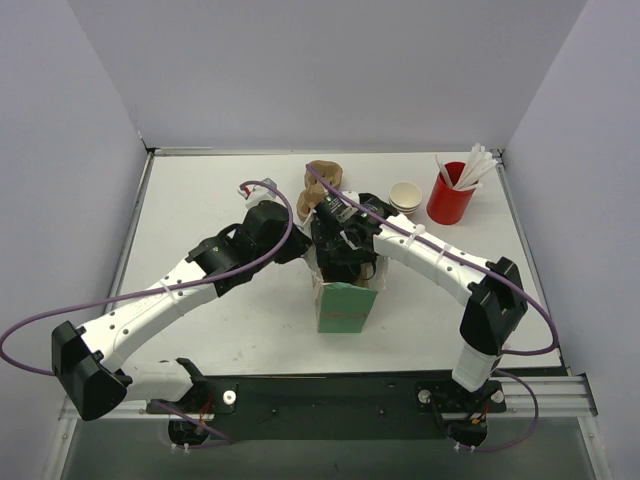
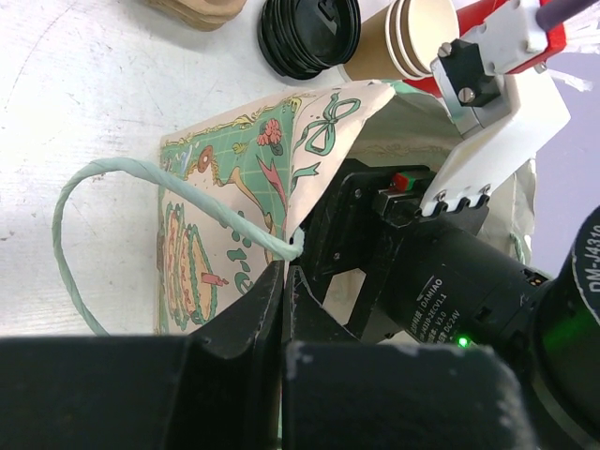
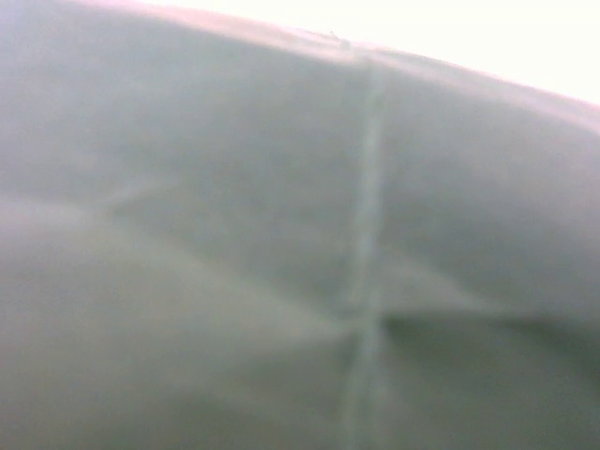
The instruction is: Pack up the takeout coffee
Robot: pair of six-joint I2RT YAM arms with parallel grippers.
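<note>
Although the takeout coffee shows in none of our views, we judge it to be down inside the green paper bag (image 1: 345, 305). The right arm (image 1: 440, 260) reaches into the bag's open mouth, and its wrist camera gives us only a blurred, close wall of paper with a seam. Whether the right jaws are clasping the cup or standing open over it we cannot tell, because the bag's walls hide them.

The left jaws, at the end of the left arm (image 1: 170, 290), are closed on the bag's rim, just by the root of the pale cord handle (image 2: 70, 216). We take that pinch to be there to hold the mouth wide and steady the light bag upright while the other arm works inside.

The bag stands mid-counter (image 1: 220, 200), between the two arms. Behind it sit a stack of black lids (image 2: 309, 37), the lidless tan cups (image 1: 405, 195) and the red cup (image 1: 450, 198) of white sticks, none of them needed for packing.
</note>
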